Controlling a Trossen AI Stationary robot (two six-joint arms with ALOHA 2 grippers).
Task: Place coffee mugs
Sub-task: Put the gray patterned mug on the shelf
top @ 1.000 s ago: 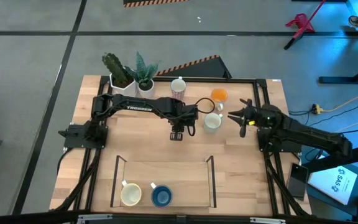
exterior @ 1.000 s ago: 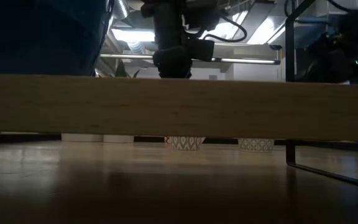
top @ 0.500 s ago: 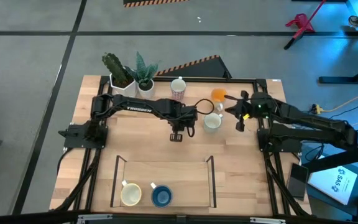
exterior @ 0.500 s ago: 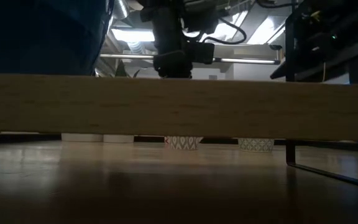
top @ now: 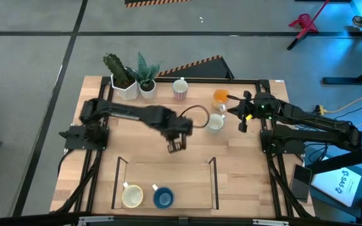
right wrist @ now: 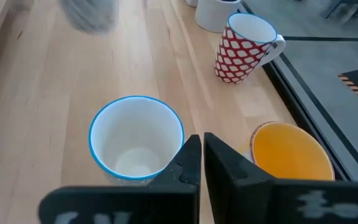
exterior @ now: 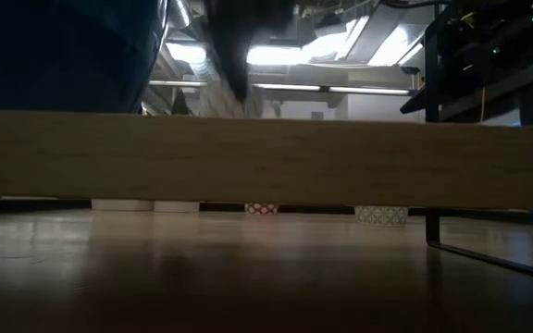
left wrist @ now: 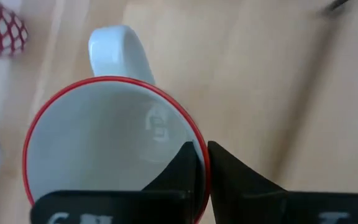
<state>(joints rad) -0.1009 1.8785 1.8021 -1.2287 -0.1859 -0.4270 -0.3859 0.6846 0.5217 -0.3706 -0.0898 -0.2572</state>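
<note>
My left gripper is shut on a white red-rimmed mug over the table's middle; in the high view the gripper hides the mug. My right gripper is shut and empty. In its wrist view it hovers between a white blue-rimmed mug and an orange mug. Both mugs stand on their bases, as does a red-patterned mug at the far edge. A cream mug and a blue mug stand inside a dark frame near the front edge. My left gripper pinches the mug's rim about a quarter turn round from the handle, with one finger inside the cup and one outside. The fingers come from above, pointing down. The mug stays upright, its mouth up.
Two white pots with green plants stand at the far left corner. In the low view a wooden board crosses the picture, and two mug bases show below it. Bare wood lies between the frame and the far mugs.
My left gripper has gone toward the table's near edge and slightly left, carrying the red-rimmed mug. The mug's base no longer stands on the table in the low view. My right gripper went toward the far edge, up to the orange mug, then kept still.
</note>
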